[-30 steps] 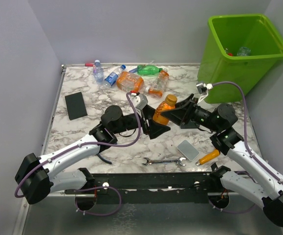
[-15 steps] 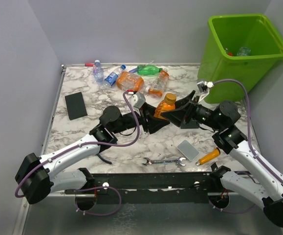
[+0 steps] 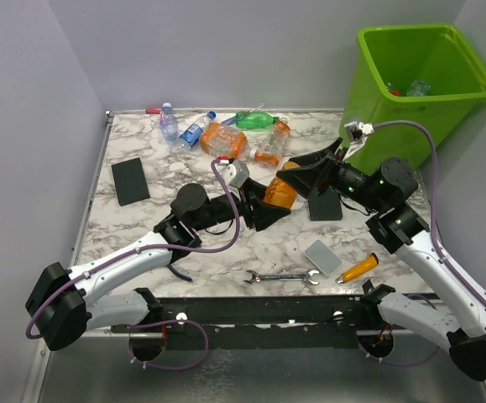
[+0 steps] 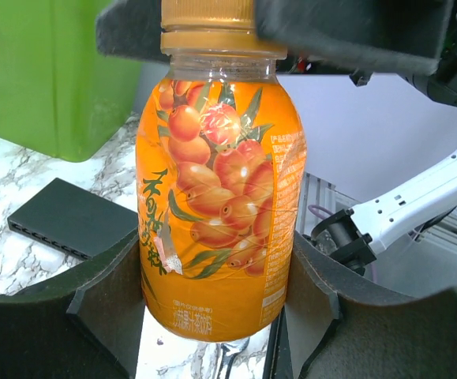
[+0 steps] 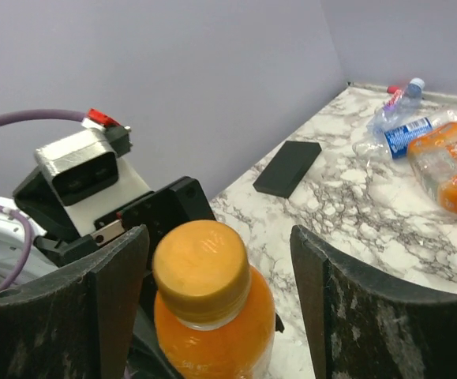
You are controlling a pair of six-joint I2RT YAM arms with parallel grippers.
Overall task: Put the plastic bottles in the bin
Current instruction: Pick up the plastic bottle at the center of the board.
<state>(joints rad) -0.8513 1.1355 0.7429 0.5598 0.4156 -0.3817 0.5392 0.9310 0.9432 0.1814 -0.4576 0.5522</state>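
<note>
Left pincer (image 3: 268, 198) is closed against the lower body of the orange bottle (image 4: 220, 197), one finger on each side, and carries it at the centre of the overhead frame. The bottle's base appears to be clear of the worktop (image 3: 142, 227). Right pincer (image 5: 216, 237) is open and straddles the orange cap. The right wrist view shows a gap on both sides, so it holds nothing. The bin (image 3: 394, 126) stands at the upper right, well apart from the bottle. More loose bottles (image 3: 226, 136) lie at upper centre.

Hazards:
- Dropped bottle. If the left pincer opens before the right one has closed, the bottle falls to the worktop and may roll.
- Weak hold. The cap is narrow and smooth. Gripped there alone, the body could swing or slip out on the way to the bin.
- Contact between pincers. Both work on one short bottle, so a small misalignment could make the fingers collide or twist it.

Changes from the frame one second earlier:
- The bottle was already tilted, with its cap exposed. It is still tilted, but now the right pincer hides the cap from overhead.
- The right pincer was gripping the bottle's body. It has moved up over the cap.
- A black slab (image 3: 325, 204) is now uncovered.
</note>
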